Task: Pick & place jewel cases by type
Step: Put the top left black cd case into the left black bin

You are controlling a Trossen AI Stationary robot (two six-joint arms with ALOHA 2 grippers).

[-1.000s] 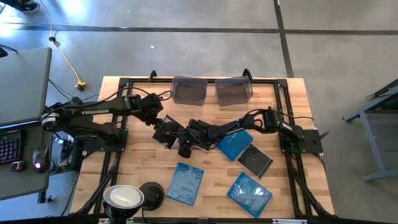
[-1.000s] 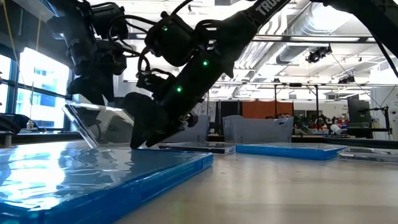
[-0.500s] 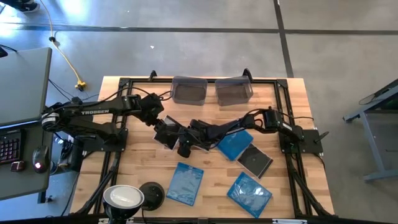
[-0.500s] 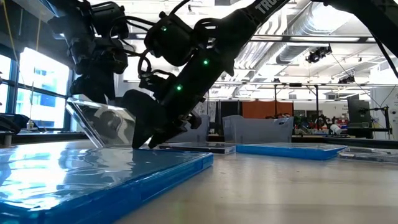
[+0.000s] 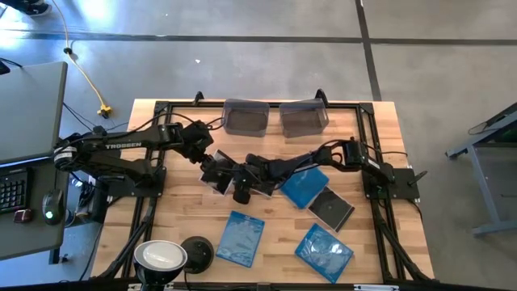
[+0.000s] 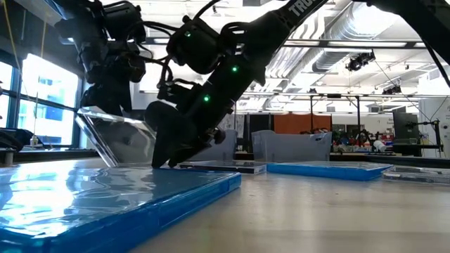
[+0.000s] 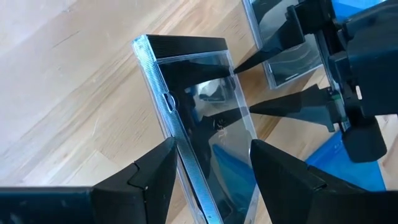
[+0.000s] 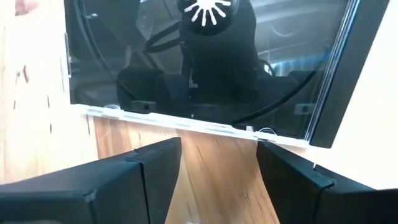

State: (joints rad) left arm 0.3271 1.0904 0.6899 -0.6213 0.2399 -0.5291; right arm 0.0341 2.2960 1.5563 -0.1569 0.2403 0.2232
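A dark, clear-fronted jewel case (image 5: pixel 218 176) (image 7: pixel 205 112) stands tilted near the table's middle, between my two grippers. My left gripper (image 5: pixel 212 168) (image 7: pixel 211 146) is shut on it, at its raised side in the low view (image 6: pixel 112 98). My right gripper (image 5: pixel 235 181) (image 8: pixel 217 146) is open. Its pointed fingertips (image 7: pixel 242 87) stand at the case's low edge (image 8: pixel 186 121) and point down at the table (image 6: pixel 165 158). Three blue cases (image 5: pixel 305 186) (image 5: pixel 242 237) (image 5: pixel 325 251) and two other dark cases (image 5: pixel 331 208) lie flat. My left gripper pinches the jewel case between its two fingers at the case's raised side (image 7: pixel 186 180), coming slanting down from the table's left. The case sits tilted in the hold, its opposite edge (image 6: pixel 144 164) down on the wood. Whether my right gripper's open fingertips touch that low edge, I cannot tell.
Two smoky-grey bins (image 5: pixel 245 117) (image 5: pixel 304 119) stand side by side at the far edge. A round lamp head (image 5: pixel 161 257) and a dark round base (image 5: pixel 196 250) sit at the near left corner. The bare wood (image 5: pixel 186 214) lies near and left of the grippers.
The case's raised edge has come up a little in my left gripper's hold, and its low edge has stayed on the table. My right gripper has stayed open at that low edge, with only a slight shift.
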